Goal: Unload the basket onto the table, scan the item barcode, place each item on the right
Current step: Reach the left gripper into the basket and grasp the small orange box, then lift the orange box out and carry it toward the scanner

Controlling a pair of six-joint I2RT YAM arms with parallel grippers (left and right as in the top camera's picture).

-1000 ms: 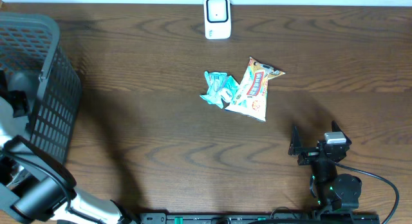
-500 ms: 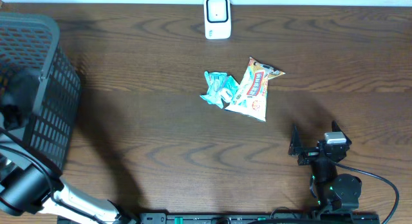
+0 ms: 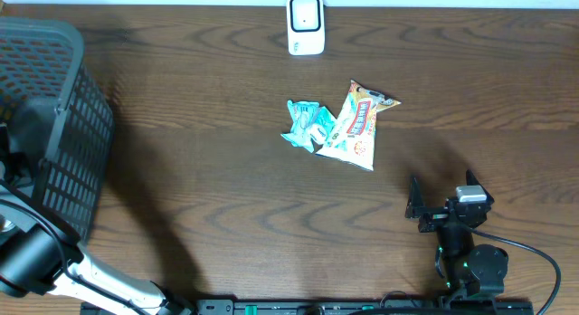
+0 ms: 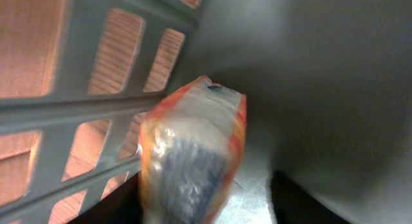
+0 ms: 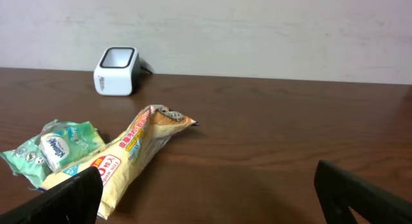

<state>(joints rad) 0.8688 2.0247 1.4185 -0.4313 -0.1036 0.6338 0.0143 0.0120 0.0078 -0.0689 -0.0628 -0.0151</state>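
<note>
Snack packet (image 4: 193,153) in basket (image 4: 96,108): left gripper (image 4: 203,208) just narrowed over it, can't tell if it's gripped yet tbh. Right gripper (image 5: 206,179) wide open, empty. So pickup's starting, scan comes later imo.

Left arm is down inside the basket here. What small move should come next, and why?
Probably close the left end effector on the orange-edged packet. The left wrist view shows it in the grey basket right between the fingers, though blur hides whether they touch it. The barcode scanner stands at the table's far edge, so the packet must be gripped before it can go there.
</note>
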